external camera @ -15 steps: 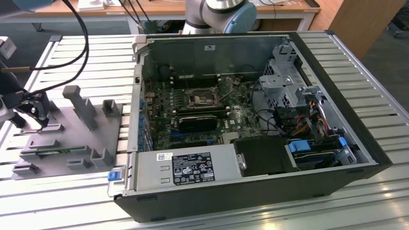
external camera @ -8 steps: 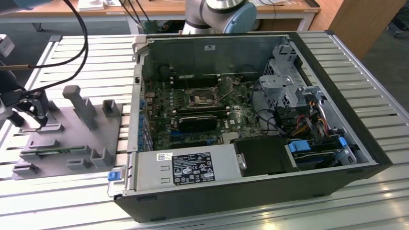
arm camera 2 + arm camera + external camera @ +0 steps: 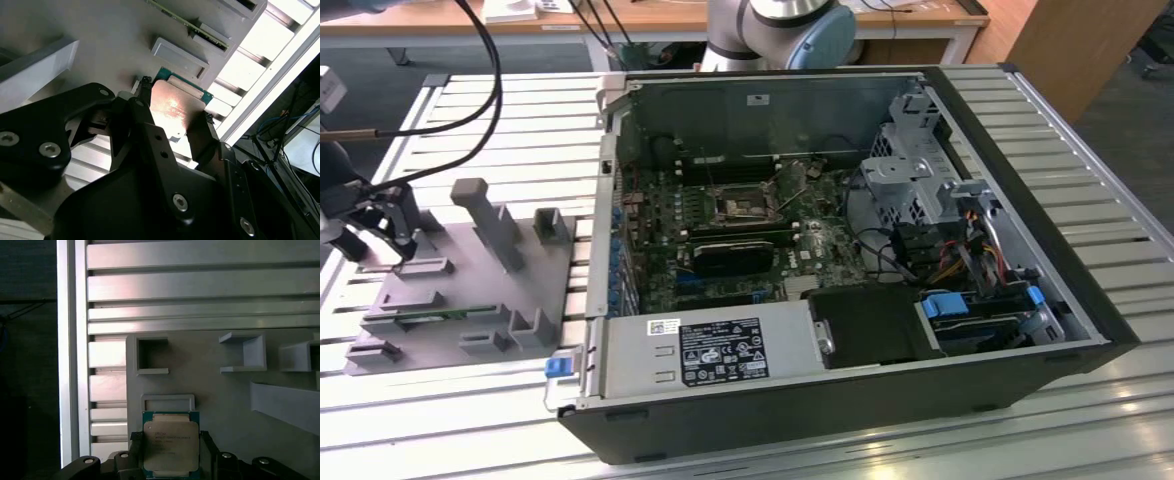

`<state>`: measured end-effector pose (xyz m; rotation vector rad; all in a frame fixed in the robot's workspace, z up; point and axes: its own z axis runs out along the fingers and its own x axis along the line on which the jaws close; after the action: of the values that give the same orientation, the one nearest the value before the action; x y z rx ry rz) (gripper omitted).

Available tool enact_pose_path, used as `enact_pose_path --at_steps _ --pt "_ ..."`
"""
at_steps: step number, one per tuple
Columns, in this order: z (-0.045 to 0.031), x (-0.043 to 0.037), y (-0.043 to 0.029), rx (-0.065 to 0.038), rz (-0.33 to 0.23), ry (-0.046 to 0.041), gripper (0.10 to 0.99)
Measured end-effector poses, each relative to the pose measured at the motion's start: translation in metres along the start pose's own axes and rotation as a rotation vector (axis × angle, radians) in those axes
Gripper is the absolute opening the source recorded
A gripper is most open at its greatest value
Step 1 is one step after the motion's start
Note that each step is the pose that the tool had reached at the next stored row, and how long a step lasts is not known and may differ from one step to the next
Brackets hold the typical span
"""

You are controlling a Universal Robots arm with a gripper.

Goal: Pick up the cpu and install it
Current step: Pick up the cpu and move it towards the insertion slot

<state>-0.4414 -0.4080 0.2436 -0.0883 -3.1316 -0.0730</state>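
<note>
End effector (image 3: 170, 438) clamps cpu (image 3: 171, 450) over grey fixture (image 3: 225, 405).

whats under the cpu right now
The grey fixture plate shows around the cpu, which sits between the jaws. The spot directly beneath is covered by the chip.

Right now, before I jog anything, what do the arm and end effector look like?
The arm is silver-grey tubing with a pale blue joint cap. The end effector is matte black: angular plates and rounded links fastened by silver screws, with two slim black fingers. Black cables run toward it in the exterior view.
</note>
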Motion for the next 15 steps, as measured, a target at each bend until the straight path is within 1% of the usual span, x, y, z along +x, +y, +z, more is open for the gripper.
enact_pose_path --at_steps 6,15 --pt "-0.0041 0.0001 0.0002 0.000 0.000 0.0002 0.537" --pt "-0.0135 0.0002 0.0006 0.000 0.000 0.0001 0.537"
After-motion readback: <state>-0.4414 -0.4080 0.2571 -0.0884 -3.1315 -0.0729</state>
